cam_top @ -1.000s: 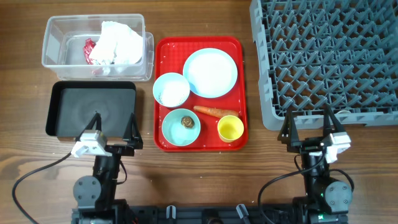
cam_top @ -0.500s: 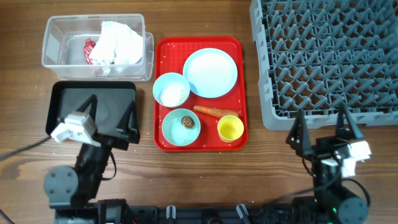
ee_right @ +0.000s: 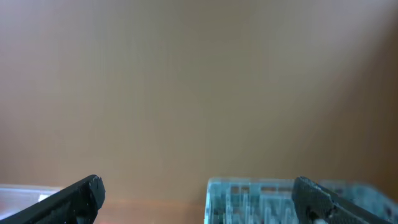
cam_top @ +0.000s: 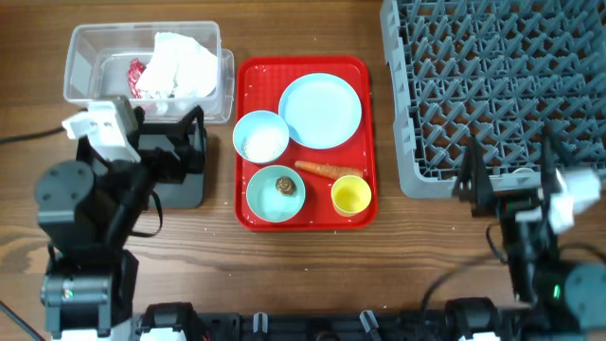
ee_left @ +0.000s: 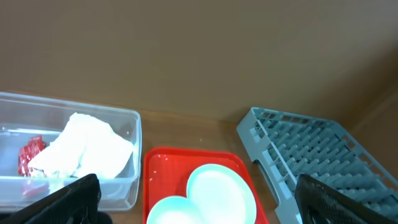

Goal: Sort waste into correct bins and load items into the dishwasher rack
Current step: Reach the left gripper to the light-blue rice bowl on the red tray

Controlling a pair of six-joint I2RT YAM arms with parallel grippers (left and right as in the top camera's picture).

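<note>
No text, label, brand or number can be read in any view. The red scrap (cam_top: 137, 78) in the clear plastic tub (cam_top: 83, 47) may be a printed wrapper, but it is too small and blurred to make out any lettering.

The serving tray (cam_top: 254, 87) lies between tub (cam_top: 85, 59) (left) and rack (cam_top: 492, 85).

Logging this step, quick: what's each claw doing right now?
Left claw: open, holding nothing.
Right claw: open, holding nothing.
</note>
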